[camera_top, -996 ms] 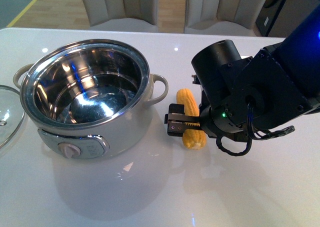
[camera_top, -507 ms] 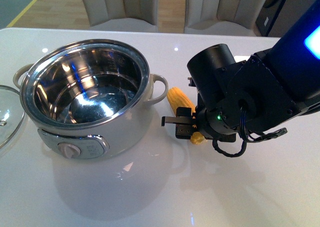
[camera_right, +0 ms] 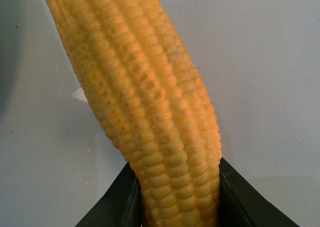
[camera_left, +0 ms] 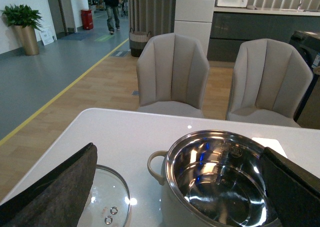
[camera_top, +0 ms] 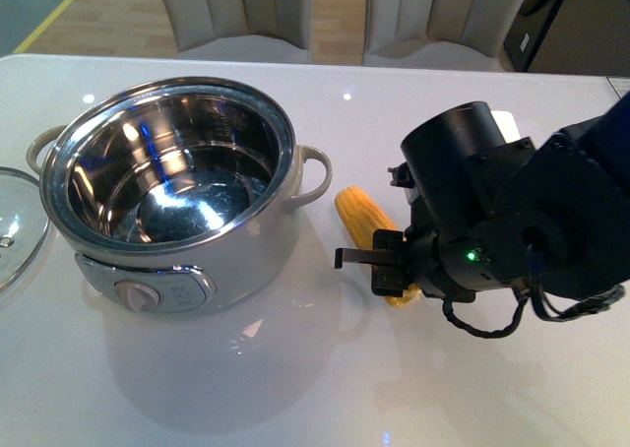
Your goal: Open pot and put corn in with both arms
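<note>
Jaws of the right gripper [camera_top: 379, 270] are clamped on the corn [camera_top: 356, 216] near its lower end. The right wrist view shows a black finger [camera_right: 112, 204] pressed against each side of the cob. Jaws of the left gripper [camera_left: 177, 149] stand wide apart with nothing between them. Only its two dark pads [camera_left: 50, 192] show, both cut off by the picture's edge, and the front view does not show this gripper at all.

The white table [camera_top: 295, 398] fills most of the front view, with two pale chairs [camera_top: 236, 14] behind it cut off at the top. The pot [camera_top: 256, 255] stands uncovered at left of centre, its steel bowl empty and full of reflections that blur the bottom. The right arm [camera_top: 522, 230] covers the table to the right and runs out of frame. Its bulk hides the far finger and most of the cob's lower end, so only a small yellow tip shows below the gripper.

The glass lid [camera_top: 12, 232] lies flat just left of the pot, more than half of it cut off. The corn sits outside the pot, near its right handle, slanting toward the robot. Whether it rests on the table or is lifted clear, I cannot tell.
</note>
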Tool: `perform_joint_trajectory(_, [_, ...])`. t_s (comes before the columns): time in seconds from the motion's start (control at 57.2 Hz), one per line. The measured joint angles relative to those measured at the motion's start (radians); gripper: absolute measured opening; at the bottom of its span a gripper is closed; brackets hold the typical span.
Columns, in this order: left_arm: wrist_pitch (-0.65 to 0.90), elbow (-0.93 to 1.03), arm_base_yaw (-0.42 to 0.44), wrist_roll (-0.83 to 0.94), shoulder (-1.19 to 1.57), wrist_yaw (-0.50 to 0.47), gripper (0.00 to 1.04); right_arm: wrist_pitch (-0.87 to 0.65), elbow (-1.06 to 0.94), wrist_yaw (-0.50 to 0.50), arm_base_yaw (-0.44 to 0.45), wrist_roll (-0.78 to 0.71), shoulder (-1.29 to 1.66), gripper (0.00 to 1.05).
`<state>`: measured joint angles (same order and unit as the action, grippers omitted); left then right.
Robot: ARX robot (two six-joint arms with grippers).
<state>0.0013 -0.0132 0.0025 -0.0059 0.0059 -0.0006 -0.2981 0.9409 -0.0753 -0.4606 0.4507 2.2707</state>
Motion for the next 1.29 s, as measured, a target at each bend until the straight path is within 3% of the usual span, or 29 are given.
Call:
perform_joint_trajectory(0.314, [0.000, 0.000, 0.000, 0.000, 0.000, 0.000, 0.98, -0.007, -0.066, 0.124, 0.076, 0.102, -0.234, 0.27])
perform_joint_trajectory(0.524, [0.000, 0.000, 0.000, 0.000, 0.000, 0.000, 0.98, 0.042, -0.029, 0.174, 0.078, 0.185, -0.332, 0.26])
perform_joint_trajectory(1.293, [0.000, 0.000, 0.000, 0.000, 0.000, 0.000, 0.98, 0.151, 0.229, 0.218, -0.103, 0.372, -0.271, 0.23])
